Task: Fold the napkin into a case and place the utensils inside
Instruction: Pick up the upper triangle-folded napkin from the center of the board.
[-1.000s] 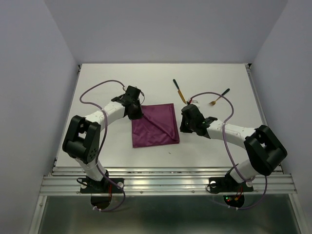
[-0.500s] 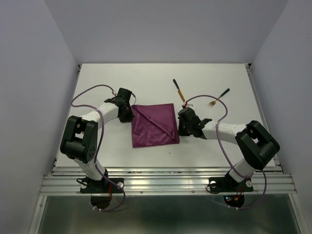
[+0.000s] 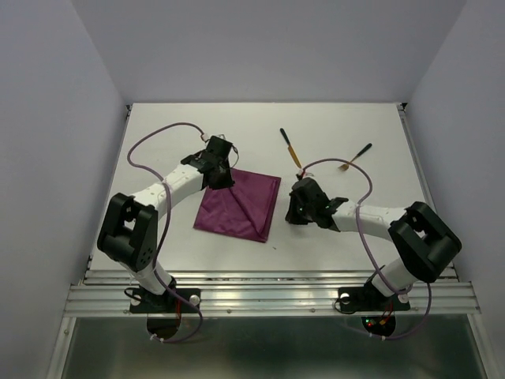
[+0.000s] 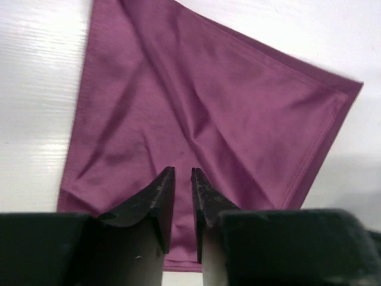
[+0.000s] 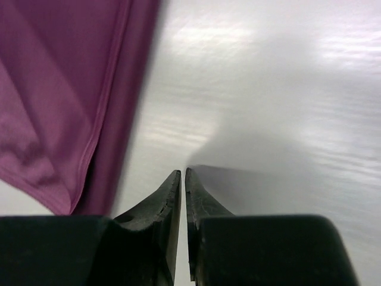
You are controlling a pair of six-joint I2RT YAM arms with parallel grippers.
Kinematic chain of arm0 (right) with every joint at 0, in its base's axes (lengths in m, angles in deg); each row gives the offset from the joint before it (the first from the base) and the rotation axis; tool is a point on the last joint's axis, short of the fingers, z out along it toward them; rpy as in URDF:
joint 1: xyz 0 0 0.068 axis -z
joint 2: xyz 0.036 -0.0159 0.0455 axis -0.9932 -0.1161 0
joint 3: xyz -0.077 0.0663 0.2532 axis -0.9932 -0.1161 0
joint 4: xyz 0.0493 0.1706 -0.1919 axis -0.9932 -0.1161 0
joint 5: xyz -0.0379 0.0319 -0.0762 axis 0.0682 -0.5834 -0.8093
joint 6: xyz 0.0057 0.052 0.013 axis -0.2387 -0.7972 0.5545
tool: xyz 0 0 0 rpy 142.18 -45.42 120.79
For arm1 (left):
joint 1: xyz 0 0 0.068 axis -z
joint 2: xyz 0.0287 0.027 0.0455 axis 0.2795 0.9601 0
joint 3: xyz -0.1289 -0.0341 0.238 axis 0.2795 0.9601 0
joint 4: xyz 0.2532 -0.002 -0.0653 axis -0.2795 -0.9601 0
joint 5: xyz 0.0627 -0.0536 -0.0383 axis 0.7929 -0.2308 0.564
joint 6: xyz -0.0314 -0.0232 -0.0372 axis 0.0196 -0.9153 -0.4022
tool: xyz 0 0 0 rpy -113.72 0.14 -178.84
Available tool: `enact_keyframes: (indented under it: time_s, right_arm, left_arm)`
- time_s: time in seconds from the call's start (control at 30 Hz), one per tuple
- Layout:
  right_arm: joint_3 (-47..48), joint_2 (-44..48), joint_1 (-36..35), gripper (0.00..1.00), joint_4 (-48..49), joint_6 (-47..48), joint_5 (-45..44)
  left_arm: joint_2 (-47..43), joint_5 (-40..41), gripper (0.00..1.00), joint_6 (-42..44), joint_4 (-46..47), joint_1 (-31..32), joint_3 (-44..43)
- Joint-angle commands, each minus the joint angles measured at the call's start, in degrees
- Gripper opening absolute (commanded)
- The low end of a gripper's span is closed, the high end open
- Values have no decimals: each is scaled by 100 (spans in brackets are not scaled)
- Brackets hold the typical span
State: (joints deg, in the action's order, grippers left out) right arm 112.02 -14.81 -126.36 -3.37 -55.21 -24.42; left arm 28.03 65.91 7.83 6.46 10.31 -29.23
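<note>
Napkin [image 3: 237, 209] is seen part-folded, skewed, mid bench [image 3: 355, 245]. Left tool [image 4: 181, 171], jaws slightly apart, empty, over far-left corner; right tool [image 5: 182, 171] approx. closed, apparently empty, just right. Edges to be squared before next fold.

No text, label, brand, number or sign can be read in any of the three views.
</note>
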Motion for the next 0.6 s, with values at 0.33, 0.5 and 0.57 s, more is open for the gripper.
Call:
enact_keyframes:
  time_s: [0.33,0.5,0.57]
  right_arm:
    - [-89,758,1946,33,-18,157,420]
    - [-238,925,2263,36,-27,175,673]
    - [-247,969,2343,37,-62,210,701]
  left_arm:
    - [-80,637,50,-54,-293,2231,-321]
    - [350,899,56,-274,-539,2986,-453]
    - [544,953,62,-406,-601,3128,-488]
